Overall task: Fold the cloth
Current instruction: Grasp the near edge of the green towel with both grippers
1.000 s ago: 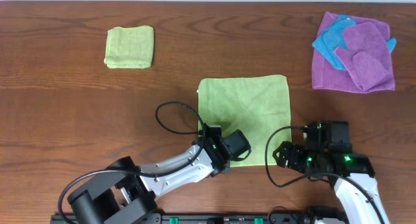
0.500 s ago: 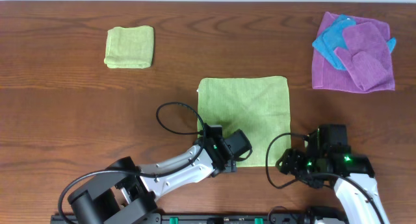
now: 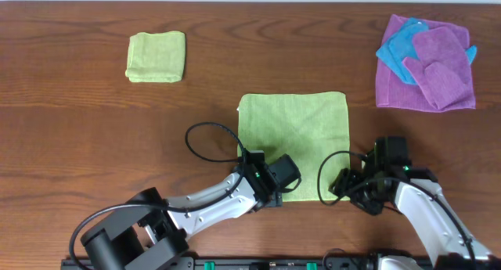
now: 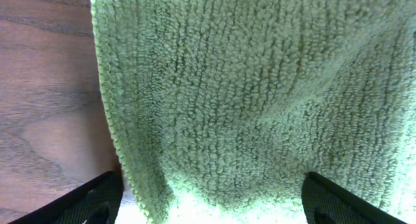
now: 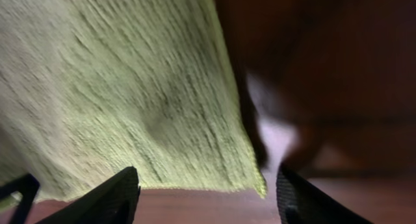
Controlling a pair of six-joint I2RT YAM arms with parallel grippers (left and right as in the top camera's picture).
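Observation:
The yellow-green cloth (image 3: 293,141) lies flat and spread out at the table's centre. My left gripper (image 3: 283,178) sits over its near left corner. In the left wrist view the cloth (image 4: 247,87) fills most of the frame and its near edge lies between the wide-apart fingers (image 4: 91,201), so the left gripper (image 4: 211,208) is open. My right gripper (image 3: 342,184) is at the cloth's near right corner. In the right wrist view that corner (image 5: 257,182) lies just ahead of the open right gripper (image 5: 205,201), with bare wood between its fingers (image 5: 110,198).
A pale green folded wad (image 3: 156,56) rests at the back left. A purple cloth (image 3: 429,70) with a blue cloth (image 3: 403,47) on it lies at the back right. Black cables loop beside each wrist, one (image 3: 205,137) just left of the cloth.
My right arm came down at the cloth's near right corner. The left arm and the cloth have stayed in place.

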